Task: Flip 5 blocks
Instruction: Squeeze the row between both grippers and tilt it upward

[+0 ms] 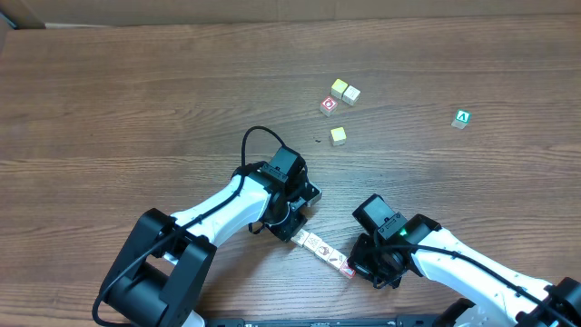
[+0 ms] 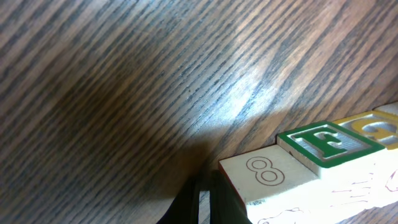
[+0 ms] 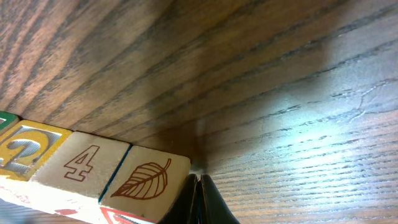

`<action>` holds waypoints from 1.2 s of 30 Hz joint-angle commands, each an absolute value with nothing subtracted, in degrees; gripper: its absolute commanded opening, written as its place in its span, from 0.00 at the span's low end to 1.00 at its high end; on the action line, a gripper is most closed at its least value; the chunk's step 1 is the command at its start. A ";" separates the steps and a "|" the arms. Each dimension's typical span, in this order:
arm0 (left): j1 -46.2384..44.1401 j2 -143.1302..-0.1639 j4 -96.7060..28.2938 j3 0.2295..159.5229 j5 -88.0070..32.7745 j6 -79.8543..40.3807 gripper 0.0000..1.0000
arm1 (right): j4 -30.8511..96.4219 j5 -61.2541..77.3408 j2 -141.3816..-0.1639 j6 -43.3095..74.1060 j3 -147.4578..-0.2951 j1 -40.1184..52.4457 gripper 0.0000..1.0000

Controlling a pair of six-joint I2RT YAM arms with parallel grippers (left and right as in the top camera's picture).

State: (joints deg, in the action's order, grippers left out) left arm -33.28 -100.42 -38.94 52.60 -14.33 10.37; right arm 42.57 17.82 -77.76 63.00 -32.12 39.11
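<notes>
Row of pale, square-edged wooden blocks (image 1: 322,252) on grainy counter (image 1: 136,109), left tool (image 2: 204,191) and right tool (image 3: 199,188) each pressed together at its ends, yellow-topped cube (image 1: 339,135) beyond

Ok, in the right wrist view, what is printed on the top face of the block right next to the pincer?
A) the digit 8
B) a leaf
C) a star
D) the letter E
B: the end block, right beside the shut right pincer, bears a brown leaf outline, and its neighbour in the row shows a 4.
</notes>
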 commanded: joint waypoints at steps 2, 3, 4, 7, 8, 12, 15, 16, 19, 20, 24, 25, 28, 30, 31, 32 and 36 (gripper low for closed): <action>-33.52 -105.84 -36.75 49.56 -6.83 15.51 0.04 | 41.43 19.22 -77.87 64.38 -31.81 39.55 0.04; -33.52 -105.86 -36.75 49.56 -6.79 16.40 0.04 | 41.43 19.40 -77.87 64.60 -31.81 39.55 0.04; -33.52 -105.84 -36.75 49.56 -6.79 16.71 0.04 | 41.41 19.57 -77.87 64.58 -31.81 39.59 0.04; -33.52 -105.84 -36.60 49.58 -5.54 16.75 0.04 | 41.43 19.62 -77.87 64.79 -31.81 39.59 0.04; -33.52 -105.84 -36.56 49.58 -5.28 16.78 0.04 | 41.41 19.62 -77.87 64.79 -31.81 39.59 0.04; -33.52 -105.84 -36.38 49.60 -3.07 17.80 0.04 | 41.41 19.79 -77.87 64.82 -31.81 39.59 0.04; -33.52 -105.84 -36.38 49.60 -2.72 19.09 0.04 | 41.43 19.94 -77.87 65.08 -31.81 39.59 0.04; -33.52 -105.84 -36.36 49.60 -2.72 19.35 0.04 | 41.41 20.05 -77.87 65.25 -31.81 39.59 0.04; -33.52 -105.84 -36.05 49.60 -2.20 20.05 0.04 | 41.39 20.23 -77.87 65.89 -31.81 39.77 0.04; -33.52 -105.84 -36.05 49.60 -2.20 20.67 0.04 | 41.39 20.21 -77.87 66.08 -31.81 39.99 0.04; -33.52 -105.84 -35.92 49.60 -0.84 23.18 0.04 | 41.12 19.97 -77.87 67.64 -31.81 41.69 0.04; -33.52 -105.84 -35.92 49.60 -0.82 23.94 0.04 | 40.91 19.97 -77.87 67.79 -31.81 42.04 0.04; -33.52 -105.84 -35.88 49.60 -0.64 24.99 0.04 | 40.53 19.94 -77.87 69.10 -31.81 42.87 0.04; -33.52 -105.84 -35.70 49.60 -0.43 25.93 0.04 | 40.03 20.03 -77.87 69.32 -31.81 43.42 0.04; -33.52 -105.84 -35.55 49.60 0.05 25.98 0.04 | 39.88 20.01 -77.87 69.84 -31.81 43.68 0.04; -33.52 -105.84 -35.40 49.60 0.69 26.00 0.04 | 39.86 19.94 -77.87 70.39 -31.81 43.94 0.04; -33.52 -105.84 -35.27 49.60 1.08 27.55 0.04 | 39.09 19.97 -77.87 71.75 -31.81 45.01 0.04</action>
